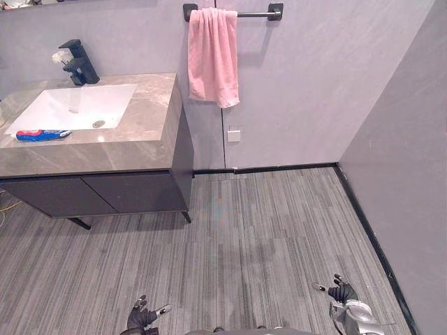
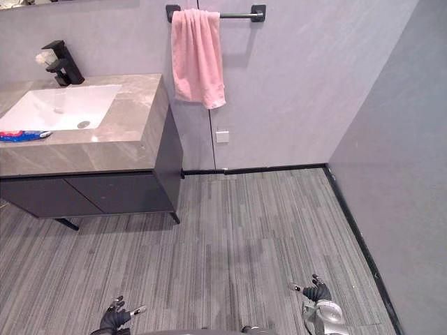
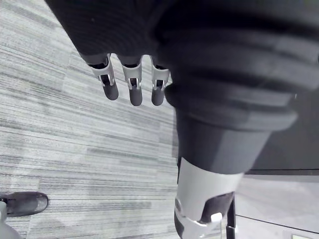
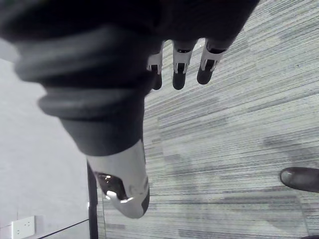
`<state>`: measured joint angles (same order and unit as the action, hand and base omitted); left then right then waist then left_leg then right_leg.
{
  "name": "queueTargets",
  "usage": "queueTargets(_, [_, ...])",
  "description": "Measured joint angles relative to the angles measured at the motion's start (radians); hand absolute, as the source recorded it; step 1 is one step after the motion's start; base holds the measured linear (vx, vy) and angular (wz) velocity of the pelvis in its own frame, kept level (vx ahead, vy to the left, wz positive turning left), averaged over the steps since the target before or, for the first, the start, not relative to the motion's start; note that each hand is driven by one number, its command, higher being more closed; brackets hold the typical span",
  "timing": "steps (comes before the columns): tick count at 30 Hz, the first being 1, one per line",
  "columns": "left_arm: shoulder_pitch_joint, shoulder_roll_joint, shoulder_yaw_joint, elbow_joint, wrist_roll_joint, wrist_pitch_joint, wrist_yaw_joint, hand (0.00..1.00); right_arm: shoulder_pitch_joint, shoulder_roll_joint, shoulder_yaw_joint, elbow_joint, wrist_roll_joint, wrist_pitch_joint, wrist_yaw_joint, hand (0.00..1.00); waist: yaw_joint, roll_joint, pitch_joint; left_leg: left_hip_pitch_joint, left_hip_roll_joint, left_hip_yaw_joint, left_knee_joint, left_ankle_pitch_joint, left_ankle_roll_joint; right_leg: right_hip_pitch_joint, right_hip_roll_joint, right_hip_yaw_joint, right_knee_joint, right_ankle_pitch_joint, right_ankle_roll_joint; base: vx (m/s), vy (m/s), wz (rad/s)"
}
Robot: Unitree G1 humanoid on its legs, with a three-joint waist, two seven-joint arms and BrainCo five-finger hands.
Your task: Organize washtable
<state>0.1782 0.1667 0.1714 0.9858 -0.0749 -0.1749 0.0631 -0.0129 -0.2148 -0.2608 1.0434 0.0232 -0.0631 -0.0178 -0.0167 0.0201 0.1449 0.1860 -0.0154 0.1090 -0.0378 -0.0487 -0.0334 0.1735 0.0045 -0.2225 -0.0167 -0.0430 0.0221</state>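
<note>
I see a grey-brown marble surface (image 1: 150,118) holding a sunken white rectangular basin (image 1: 77,106), a black faucet (image 1: 78,63) at the back, and a blue tube with a red end (image 1: 42,135) lying flat just before the basin.

Blue-red tube (image 1: 42,135) lying flat on countertop (image 1: 150,129), beside basin (image 1: 77,106).

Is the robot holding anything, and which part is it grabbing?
Nothing is held. The left hand and the right hand hang open above the floor; the blue tube lies on the washtable.
</note>
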Motion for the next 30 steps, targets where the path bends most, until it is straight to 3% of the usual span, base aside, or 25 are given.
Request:
queueTargets(6, [-0.001, 0.0, 0.031, 0.006, 0.004, 0.003, -0.002, 0.0, 0.0, -0.002, -0.017, 0.002, -0.005, 0.0, 0.0, 0.0, -0.003, 0.001, -0.001, 0.002, -0.002, -0.001, -0.017, 0.01, 0.014, -0.003, 0.0, -0.007, -0.005, 0.003, -0.004, 0.0, -0.002, 0.02])
queueTargets(30, [0.0, -0.005, 0.03, 0.006, 0.004, 0.004, -0.018, 0.0, 0.0, 0.0, -0.018, 0.003, -0.005, 0.003, 0.0, 0.0, -0.021, -0.004, 0.002, 0.002, -0.004, 0.009, -0.034, 0.012, 0.011, -0.006, 0.001, 0.001, -0.02, 0.007, 0.0, -0.01, -0.012, -0.01])
